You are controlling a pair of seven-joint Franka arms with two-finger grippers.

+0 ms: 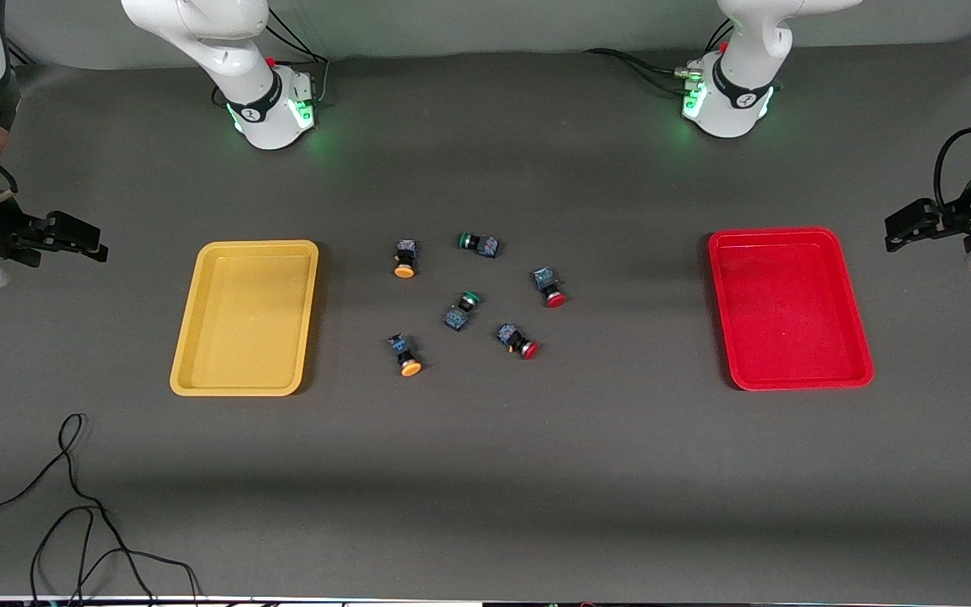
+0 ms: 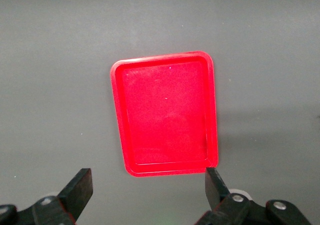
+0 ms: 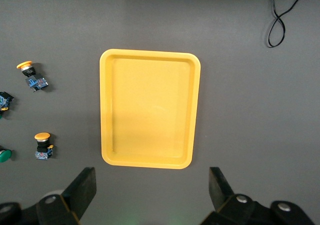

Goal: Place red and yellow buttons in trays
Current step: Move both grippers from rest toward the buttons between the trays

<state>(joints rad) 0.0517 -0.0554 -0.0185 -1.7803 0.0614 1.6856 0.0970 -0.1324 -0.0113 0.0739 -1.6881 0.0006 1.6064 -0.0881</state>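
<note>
You see buttons (image 1: 405,260) clustered mid-table, between yellow tray (image 1: 199,337) and red tray (image 1: 861,354), reachable by either arm. Left gripper (image 2: 147,187) and right gripper (image 3: 152,187) spread wide, empty, parked high over table ends.

**What sits on my worktop**

My dark grey worktop (image 1: 485,472) carries a yellow tray (image 1: 199,371) toward my right arm's end and a red tray (image 1: 861,354) toward my left arm's. Between them lie six switches, apart: two orange-yellow buttons (image 1: 404,258) (image 1: 407,355), two red buttons (image 1: 549,287) (image 1: 519,341), two green-capped switches (image 1: 478,244) (image 1: 461,310). A loose black cable (image 1: 72,506) lies nearest the camera.
</note>
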